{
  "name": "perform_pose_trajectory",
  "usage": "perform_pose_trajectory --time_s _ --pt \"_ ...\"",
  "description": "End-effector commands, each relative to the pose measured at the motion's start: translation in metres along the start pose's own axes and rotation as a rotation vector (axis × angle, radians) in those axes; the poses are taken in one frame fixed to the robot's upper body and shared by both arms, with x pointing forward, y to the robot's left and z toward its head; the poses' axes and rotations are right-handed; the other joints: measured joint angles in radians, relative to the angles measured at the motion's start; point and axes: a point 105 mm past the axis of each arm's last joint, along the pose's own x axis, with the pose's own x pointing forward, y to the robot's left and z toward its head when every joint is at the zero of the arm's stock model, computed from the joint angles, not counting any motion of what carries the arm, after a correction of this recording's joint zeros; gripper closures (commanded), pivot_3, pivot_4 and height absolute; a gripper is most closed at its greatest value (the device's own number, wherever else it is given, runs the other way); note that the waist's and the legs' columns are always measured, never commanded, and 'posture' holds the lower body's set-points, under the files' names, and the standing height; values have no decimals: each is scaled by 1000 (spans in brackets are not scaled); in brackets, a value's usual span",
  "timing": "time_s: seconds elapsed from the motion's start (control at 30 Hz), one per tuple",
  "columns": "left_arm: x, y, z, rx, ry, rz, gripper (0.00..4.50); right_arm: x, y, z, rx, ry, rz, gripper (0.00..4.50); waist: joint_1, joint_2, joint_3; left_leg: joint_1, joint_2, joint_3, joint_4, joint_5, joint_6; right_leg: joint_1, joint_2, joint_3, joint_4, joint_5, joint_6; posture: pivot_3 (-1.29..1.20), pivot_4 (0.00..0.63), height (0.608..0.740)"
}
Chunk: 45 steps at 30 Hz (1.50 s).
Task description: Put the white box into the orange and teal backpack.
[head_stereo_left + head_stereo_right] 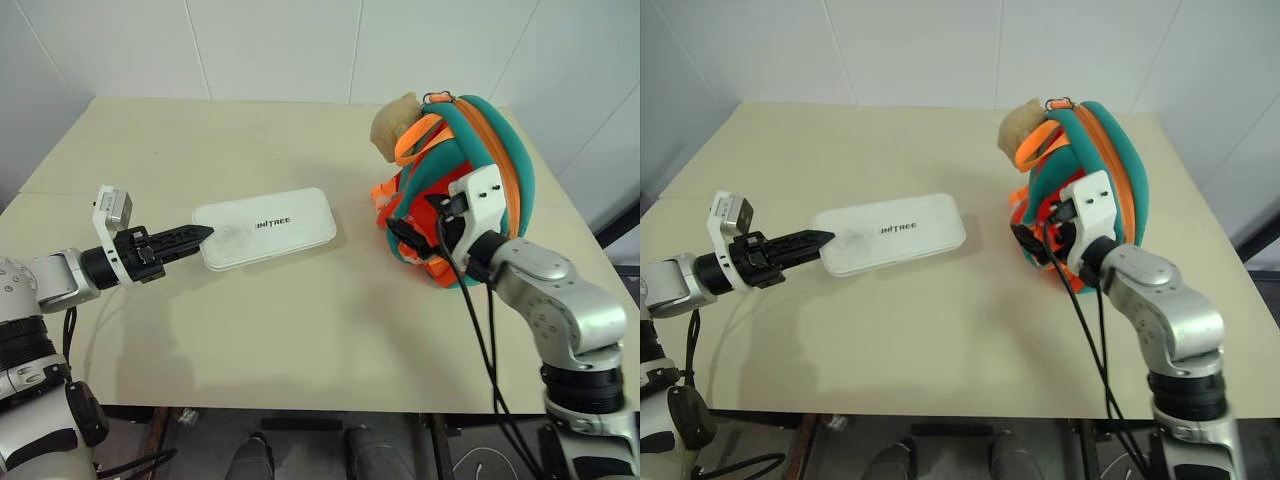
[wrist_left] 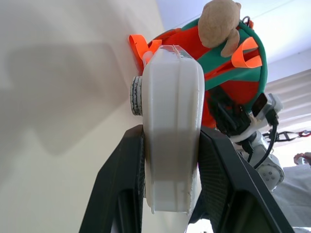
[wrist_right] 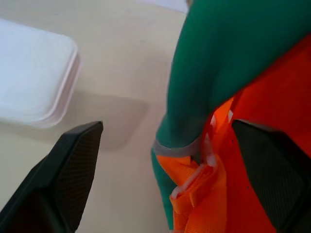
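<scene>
The white box (image 1: 265,228) lies flat over the middle of the table, "UNITREE" lettering up. My left gripper (image 1: 203,235) is shut on its left end, one black finger (image 2: 121,179) above it and one below. A shadow under the box's far end suggests it hangs a little above the table. The orange and teal backpack (image 1: 500,140) stands upright at the right, with a tan plush piece (image 1: 395,120) at its top. My right gripper (image 1: 412,240) is open at the backpack's lower front. The teal edge (image 3: 194,97) and an orange strap (image 3: 199,194) sit between its spread fingers.
The beige table (image 1: 300,330) has bare room in front of and behind the box. Its front edge runs close below both arms. White wall panels rise behind the table. A black cable hangs from my right wrist.
</scene>
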Motion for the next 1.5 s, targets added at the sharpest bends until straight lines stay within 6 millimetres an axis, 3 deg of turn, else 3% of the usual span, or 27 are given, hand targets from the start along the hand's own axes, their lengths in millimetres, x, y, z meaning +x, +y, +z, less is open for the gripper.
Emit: perform_pose_trajectory --time_s 0.03,0.23,0.3,0.53,0.67,0.73,0.9,1.17,1.23,1.3,1.5 --pt "-1 -15 7 46 -21 -53 3278 13 0 19 -1 -109 -80 0 0 0 0 0 0 0 0 0 0 0 0 0 0 0 0 0 150 740" --pt "-5 -15 6 52 -31 -47 3278 31 3 22 51 -176 -148 0 1 0 0 -1 0 0 -1 0 0 -1 0 0 0 0 0 0 150 740" --pt "-8 -15 6 52 -41 -44 3278 35 4 28 75 -211 -165 387 0 0 0 -1 0 0 -1 0 -1 -2 0 0 0 0 0 0 150 740" --pt "-14 -16 6 58 -78 -35 3278 39 -1 43 170 -263 -145 2677 -2 0 0 -1 0 0 -2 0 -1 -2 -1 0 1 0 0 0 150 740" --pt "-18 -15 16 78 -128 -15 3278 46 10 63 283 -310 -4 4059 -6 0 0 0 0 0 -2 1 -1 -3 0 0 2 0 0 0 150 740" --pt "-21 -15 21 87 -148 -6 3278 48 17 72 303 -329 64 4499 -8 0 0 0 0 0 -2 1 -1 -3 0 0 2 0 0 0 150 740" --pt "-31 -20 38 138 -196 15 3278 37 61 100 337 -350 412 4500 -16 0 0 -1 0 0 -3 1 -1 -4 0 0 2 0 0 0 150 740" --pt "-54 -24 61 207 -266 82 3278 8 102 102 247 -306 773 4500 -30 0 0 -2 1 2 -6 1 -1 -7 -1 0 1 0 -1 0 150 740" --pt "-65 -27 71 237 -295 112 3278 -15 113 105 197 -294 941 4500 -28 0 0 -2 1 2 -7 1 -1 -7 0 0 1 -1 -2 0 150 740" --pt "-73 -28 77 257 -313 130 3278 -31 118 105 161 -277 1048 4500 -27 0 0 -3 1 2 -7 1 -1 -7 -1 0 0 -1 -2 0 150 740" --pt "-82 -26 82 273 -318 139 3281 -56 118 109 132 -243 1198 4500 -23 0 0 -3 1 2 -6 0 -1 -7 -1 -1 0 -1 -3 0 150 740"
